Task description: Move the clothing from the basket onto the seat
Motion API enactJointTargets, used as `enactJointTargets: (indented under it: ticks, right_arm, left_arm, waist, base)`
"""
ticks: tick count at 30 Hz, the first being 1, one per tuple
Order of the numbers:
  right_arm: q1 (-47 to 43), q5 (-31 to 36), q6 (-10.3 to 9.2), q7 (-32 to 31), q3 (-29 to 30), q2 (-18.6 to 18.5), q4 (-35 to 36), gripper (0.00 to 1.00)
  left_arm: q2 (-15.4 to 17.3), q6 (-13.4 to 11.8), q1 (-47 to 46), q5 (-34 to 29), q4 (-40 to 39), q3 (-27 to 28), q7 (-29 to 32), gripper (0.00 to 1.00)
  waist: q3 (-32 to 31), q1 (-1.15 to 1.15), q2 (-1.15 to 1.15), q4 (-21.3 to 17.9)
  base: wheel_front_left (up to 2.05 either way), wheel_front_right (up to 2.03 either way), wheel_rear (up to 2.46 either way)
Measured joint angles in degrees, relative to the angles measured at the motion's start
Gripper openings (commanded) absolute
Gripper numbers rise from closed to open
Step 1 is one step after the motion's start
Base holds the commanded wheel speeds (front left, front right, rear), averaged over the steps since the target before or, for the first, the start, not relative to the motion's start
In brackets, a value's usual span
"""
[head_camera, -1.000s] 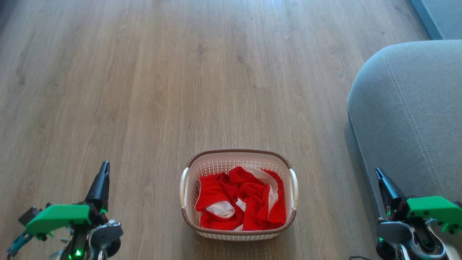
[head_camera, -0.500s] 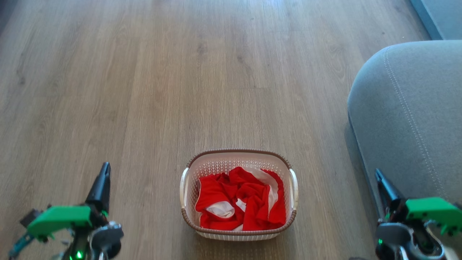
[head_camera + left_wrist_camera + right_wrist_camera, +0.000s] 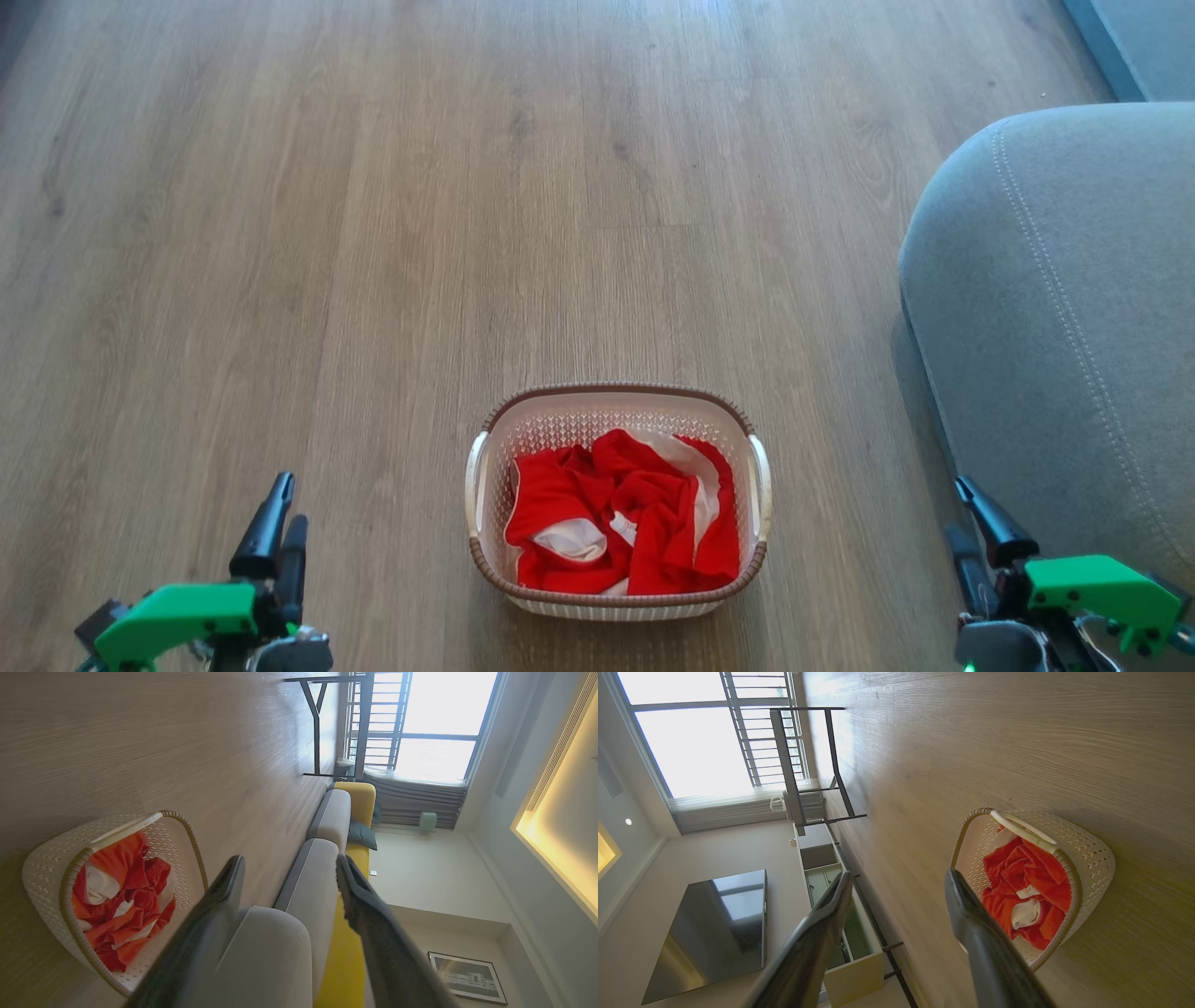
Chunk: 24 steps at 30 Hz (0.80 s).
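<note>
starting the first pick; nothing lifted yet. left tool [image 3: 289,501] and right tool [image 3: 958,509] both empty, spread wide. basket [image 3: 616,389] stands on the floor [image 3: 373,233] between the two tools, ahead and inboard of each, well apart from both. clothing [image 3: 644,513] lies bunched inside it, red with white folds. seat [image 3: 1074,327] sits just outboard of the right tool and ahead of it, so the right tool looks best placed for the carry. judgement: descend from above onto the highest red fold near the heap's middle, stay clear of the basket's walls and handles, close deep on a gathered bunch, then lift straight up so trailing cloth clears the rim and the light basket neither tips nor drags.
</note>
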State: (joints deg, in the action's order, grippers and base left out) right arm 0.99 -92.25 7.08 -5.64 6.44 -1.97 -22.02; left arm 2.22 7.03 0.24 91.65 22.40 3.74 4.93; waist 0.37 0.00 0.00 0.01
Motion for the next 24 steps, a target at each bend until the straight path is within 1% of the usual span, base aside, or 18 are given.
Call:
enactJointTargets:
  ticks: [12,16,24]
  right_arm:
    - [2.82,2.85,0.0,2.4,-3.42,-0.85,-0.27,1.0]
    - [3.96,3.85,0.0,3.41,-4.66,-1.67,-0.63,1.0]
    - [6.1,8.57,0.0,4.6,-6.94,-2.57,-0.97,1.0]
  left_arm:
    - [0.02,0.0,-2.6,-3.47,0.92,-1.03,-2.22,1.0]
    - [0.02,0.01,-3.4,-5.56,0.97,-1.04,-2.79,1.0]
    - [0.02,0.01,-4.89,-10.6,1.44,-1.36,-4.09,1.0]
  waist:
    - [0.23,0.0,0.0,0.03]
    - [0.3,0.0,0.0,0.03]
    - [0.53,0.0,0.0,0.08]
  base:
    - [0.0,0.0,0.0]
    - [0.0,0.0,0.0]
    - [0.0,0.0,0.0]
